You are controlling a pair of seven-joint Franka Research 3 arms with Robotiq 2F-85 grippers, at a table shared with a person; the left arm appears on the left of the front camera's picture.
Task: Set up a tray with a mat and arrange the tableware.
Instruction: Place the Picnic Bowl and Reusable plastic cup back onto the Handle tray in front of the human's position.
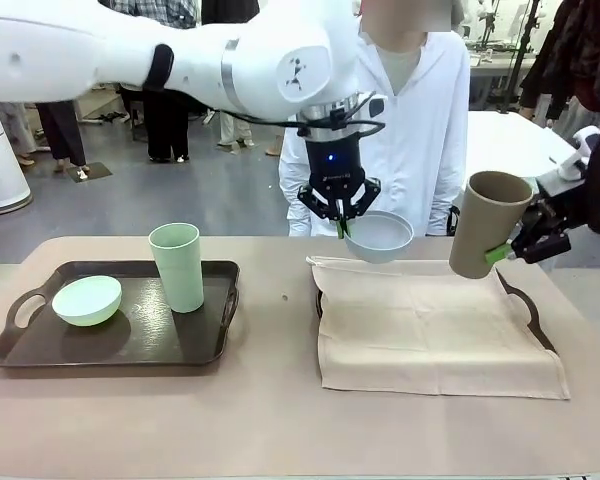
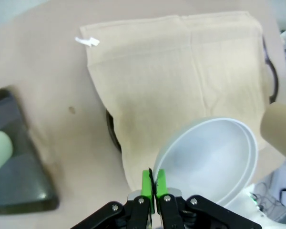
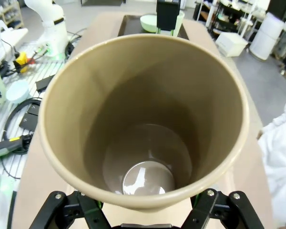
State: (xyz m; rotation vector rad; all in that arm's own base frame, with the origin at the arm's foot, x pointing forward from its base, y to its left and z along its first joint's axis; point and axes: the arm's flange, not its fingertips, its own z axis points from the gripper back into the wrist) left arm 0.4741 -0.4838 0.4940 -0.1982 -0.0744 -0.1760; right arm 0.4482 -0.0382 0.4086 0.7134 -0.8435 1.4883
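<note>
My left gripper reaches across the middle and is shut on the rim of the greyish white bowl, which it holds tilted above the far edge of the beige mat. In the left wrist view the green pads pinch the bowl's rim over the mat. My right gripper is shut on the tan tumbler, which hangs tilted above the mat's far right corner. The tumbler's open mouth faces the right wrist camera. The mat covers a dark tray.
A second dark tray at the left holds a pale mint bowl and a pale green tumbler. A person in a white coat stands at the far side behind the mat. Bare tabletop runs along the near edge.
</note>
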